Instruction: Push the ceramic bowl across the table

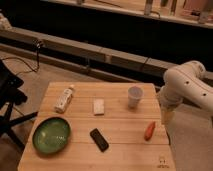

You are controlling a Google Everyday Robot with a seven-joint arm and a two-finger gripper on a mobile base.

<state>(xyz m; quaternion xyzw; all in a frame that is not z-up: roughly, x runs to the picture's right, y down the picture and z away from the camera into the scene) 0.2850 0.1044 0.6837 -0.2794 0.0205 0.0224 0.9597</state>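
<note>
The ceramic bowl [51, 135] is green and round and sits upright at the front left of the wooden table [120, 150]. My white arm [187, 85] comes in from the right. Its gripper [166, 114] hangs just off the table's right edge, beside the paper cup and far to the right of the bowl. It touches nothing that I can see.
On the table: a white bottle [64, 99] lying at the back left, a white block [99, 106] in the middle, a white cup [134, 96] at the back right, a black flat device [99, 139] in front, and an orange-red object [149, 131] near the right edge. A black chair [10, 100] stands to the left.
</note>
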